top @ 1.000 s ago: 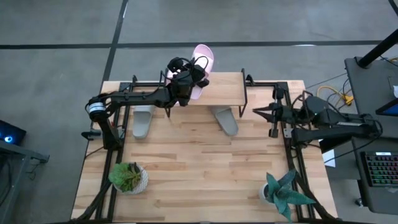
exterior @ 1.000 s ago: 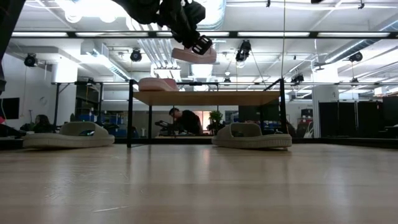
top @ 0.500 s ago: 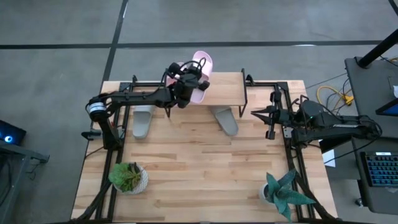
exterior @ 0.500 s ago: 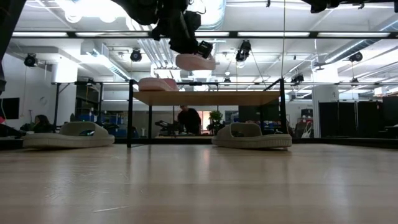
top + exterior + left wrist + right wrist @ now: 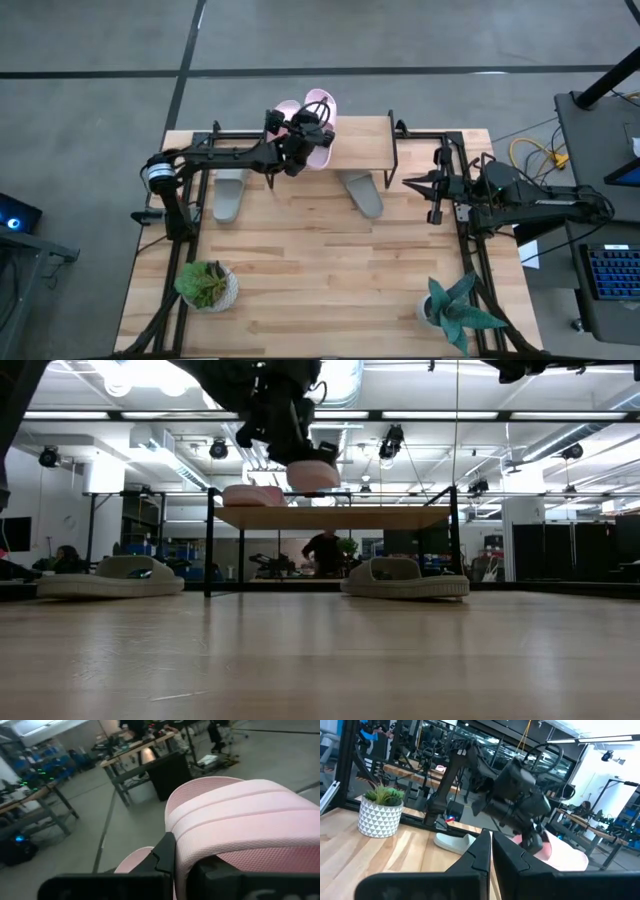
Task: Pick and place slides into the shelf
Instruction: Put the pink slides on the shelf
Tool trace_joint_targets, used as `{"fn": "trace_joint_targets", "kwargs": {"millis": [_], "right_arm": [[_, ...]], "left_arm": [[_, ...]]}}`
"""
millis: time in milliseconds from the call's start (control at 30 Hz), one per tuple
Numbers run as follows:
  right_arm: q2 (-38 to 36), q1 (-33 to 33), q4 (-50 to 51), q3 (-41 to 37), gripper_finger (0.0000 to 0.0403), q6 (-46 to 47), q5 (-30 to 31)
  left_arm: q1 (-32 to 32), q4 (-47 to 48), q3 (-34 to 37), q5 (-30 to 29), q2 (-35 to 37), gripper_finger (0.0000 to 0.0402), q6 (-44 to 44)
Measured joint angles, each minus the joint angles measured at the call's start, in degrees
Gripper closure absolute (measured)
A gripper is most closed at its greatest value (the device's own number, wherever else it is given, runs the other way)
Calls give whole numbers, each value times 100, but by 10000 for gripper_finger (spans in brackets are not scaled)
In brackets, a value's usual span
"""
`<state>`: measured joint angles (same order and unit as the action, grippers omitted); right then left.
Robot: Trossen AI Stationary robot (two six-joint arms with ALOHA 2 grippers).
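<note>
One pink slide (image 5: pixel 322 105) hangs above the shelf (image 5: pixel 362 150).

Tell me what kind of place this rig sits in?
Probably an open lab or workshop floor: exposed ducts and ceiling lights overhead, rows of workbenches behind the table, and a desk with a keyboard beside it.

Pink slides (image 5: pixel 318 130), grey slides (image 5: pixel 362 194), light-wood shelf (image 5: pixel 355 148) w/ blk legs.

No text, label, brand or number can be read on anything here
</note>
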<state>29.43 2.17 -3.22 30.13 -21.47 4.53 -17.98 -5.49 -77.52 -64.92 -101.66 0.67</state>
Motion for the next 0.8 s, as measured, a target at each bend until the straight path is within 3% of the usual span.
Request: {"fn": "trace_joint_targets", "kwargs": {"millis": [333,667,800], "right_arm": [[0,-2,4,0,394,-7,-2],[0,-2,48,-4,394,-9,-2],[0,0,48,-4,394,-2,-2]], "left_arm": [[-56,-8,-8,-429,-361,401,3],[-57,-1,6,-441,-353,401,-299],[-57,-2,9,-429,-353,379,-306]]}}
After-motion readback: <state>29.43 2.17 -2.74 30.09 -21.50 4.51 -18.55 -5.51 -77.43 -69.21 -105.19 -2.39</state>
